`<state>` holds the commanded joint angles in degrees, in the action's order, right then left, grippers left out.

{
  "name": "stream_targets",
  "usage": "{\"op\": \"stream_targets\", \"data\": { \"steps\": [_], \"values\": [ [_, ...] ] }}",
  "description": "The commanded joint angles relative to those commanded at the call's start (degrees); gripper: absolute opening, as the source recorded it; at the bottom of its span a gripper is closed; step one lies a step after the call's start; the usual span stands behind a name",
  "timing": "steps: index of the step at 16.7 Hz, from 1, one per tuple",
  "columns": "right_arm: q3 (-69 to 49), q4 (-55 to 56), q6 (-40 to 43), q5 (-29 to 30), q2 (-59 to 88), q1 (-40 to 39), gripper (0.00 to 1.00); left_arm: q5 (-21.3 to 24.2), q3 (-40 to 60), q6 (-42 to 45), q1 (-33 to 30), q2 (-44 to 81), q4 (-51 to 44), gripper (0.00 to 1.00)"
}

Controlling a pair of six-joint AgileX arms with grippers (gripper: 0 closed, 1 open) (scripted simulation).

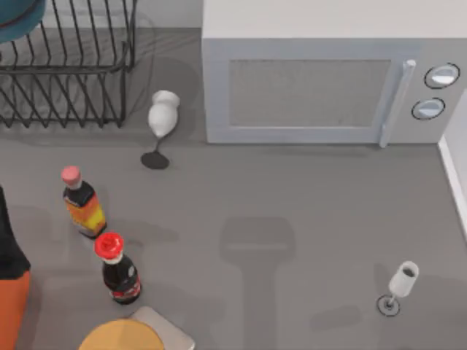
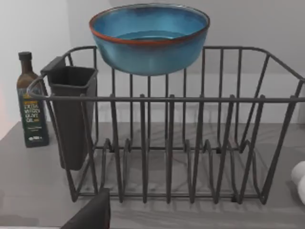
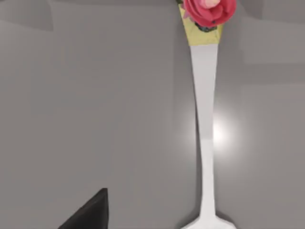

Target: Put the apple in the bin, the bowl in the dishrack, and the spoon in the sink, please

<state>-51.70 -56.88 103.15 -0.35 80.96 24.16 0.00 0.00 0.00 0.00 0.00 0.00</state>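
Left wrist view has the bowl [image 2: 149, 38] sitting high over the dishrack [image 2: 167, 143], right above its top bars with the rim level; I honestly can't tell whether it's resting on the wires or hanging there, and no fingers show around it, so I can't say if the left claw has it. From the top view you just catch a teal edge of it [image 1: 18, 18] at the back-left corner, over the rack [image 1: 66, 65]. Looks to me like the bowl step is the one in hand, nearly finished. Next it probably needs to settle down between the tines and get let go. Meanwhile the right wrist view looks straight down on the spoon [image 3: 206, 124], a white one with a pink flower on the handle end, lying flat on the grey counter. Can't tell how wide that right claw is either. Spoon untouched so far, I'd say.
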Motion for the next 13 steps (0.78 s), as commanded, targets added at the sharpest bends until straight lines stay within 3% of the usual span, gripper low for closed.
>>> {"op": "stream_targets", "data": {
  "steps": [4, 13],
  "values": [
    [-3.53, -2.93, 5.82, 0.02, 4.33, 1.43, 1.0, 0.0, 0.0, 0.0, 0.0, 0.0, 0.0, 1.0],
    [-0.96, 1.25, 5.56, 0.02, 6.24, 1.22, 1.0, 0.0, 0.0, 0.0, 0.0, 0.0, 0.0, 1.0]
  ]
}}
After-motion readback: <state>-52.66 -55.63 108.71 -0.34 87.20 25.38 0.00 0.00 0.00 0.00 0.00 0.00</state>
